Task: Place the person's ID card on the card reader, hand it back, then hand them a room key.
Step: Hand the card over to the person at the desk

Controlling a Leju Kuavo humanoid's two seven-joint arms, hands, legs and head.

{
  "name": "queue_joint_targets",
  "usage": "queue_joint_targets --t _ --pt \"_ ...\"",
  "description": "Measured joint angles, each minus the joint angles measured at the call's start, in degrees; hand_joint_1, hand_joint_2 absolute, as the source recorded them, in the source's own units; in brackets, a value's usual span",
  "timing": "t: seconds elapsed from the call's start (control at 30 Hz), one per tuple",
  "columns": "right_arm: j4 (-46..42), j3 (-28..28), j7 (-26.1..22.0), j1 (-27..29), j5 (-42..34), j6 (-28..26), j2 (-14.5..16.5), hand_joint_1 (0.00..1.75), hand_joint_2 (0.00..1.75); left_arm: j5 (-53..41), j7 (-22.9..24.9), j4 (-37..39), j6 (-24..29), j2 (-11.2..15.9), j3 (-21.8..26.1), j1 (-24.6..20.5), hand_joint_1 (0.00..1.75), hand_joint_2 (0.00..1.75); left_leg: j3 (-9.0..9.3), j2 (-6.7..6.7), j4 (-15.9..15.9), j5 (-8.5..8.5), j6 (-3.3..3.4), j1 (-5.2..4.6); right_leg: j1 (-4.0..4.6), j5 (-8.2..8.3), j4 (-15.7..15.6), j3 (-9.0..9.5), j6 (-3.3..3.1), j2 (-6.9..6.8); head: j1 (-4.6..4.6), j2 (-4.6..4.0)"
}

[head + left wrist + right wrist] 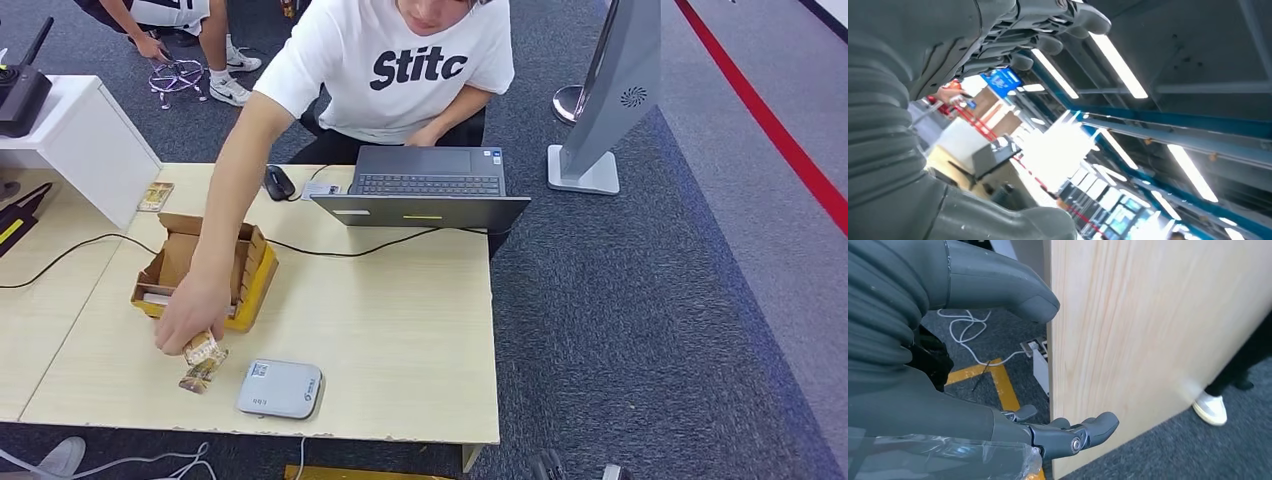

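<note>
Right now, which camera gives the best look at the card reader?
The head view: the card reader lies whole near the table's front edge. The right wrist view catches just the table's side; the left wrist view faces the ceiling.

On the far edge of the table [400, 330] you see an open laptop [425, 185], and a black mouse [279, 183] lies just beside it on the left. A black cable [350, 250] runs across the table. An open cardboard box [205, 270] stands at the left. On the floor, a grey stand [610, 110].
</note>
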Motion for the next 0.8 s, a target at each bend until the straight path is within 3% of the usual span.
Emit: queue_joint_targets --t 0.17,0.27,0.5,0.67,0.8 --pt "0.0 -1.6 -0.9 0.6 -1.4 0.3 -0.2 0.00 1.75 21.6 1.0 1.8 -10.6 -3.5 7.4 -1.8 0.00 1.75 0.06 -0.04 0.0 0.02 -0.02 0.00 0.00 0.04 0.0 0.06 -0.04 -0.02 -0.02 0.00" --pt "-0.1 -2.8 -1.6 1.3 -2.2 0.4 -0.4 0.00 1.75 28.3 0.1 6.3 -13.9 -4.6 12.2 -2.5 0.00 1.75 0.06 -0.04 0.0 0.02 -0.02 0.00 0.01 0.04 0.0 0.07 -0.05 -0.02 -0.02 0.00" --pt "-0.2 -4.7 -2.1 2.3 -2.7 0.4 -0.5 0.00 1.75 33.0 -0.2 22.7 -13.9 -4.8 22.1 -5.3 0.00 1.75 0.05 -0.04 0.0 0.01 -0.01 0.00 0.01 0.01 0.0 0.06 -0.05 -0.02 -0.03 0.00" --pt "-0.3 -5.3 -2.0 2.4 -2.4 0.4 -0.6 0.00 1.75 35.3 -0.1 35.4 -7.4 -2.4 27.7 -7.5 0.00 1.75 0.05 -0.05 0.0 0.01 -0.01 0.00 0.01 0.01 0.0 0.08 -0.05 -0.06 -0.07 0.00" --pt "-0.3 -5.5 -1.5 2.4 -1.5 0.7 -0.6 1.75 1.75 39.0 2.0 51.1 -1.0 0.1 32.8 -8.9 1.75 1.75 0.07 -0.05 0.0 0.01 -0.01 -0.01 0.00 0.01 0.0 0.09 -0.05 -0.06 -0.15 0.00"
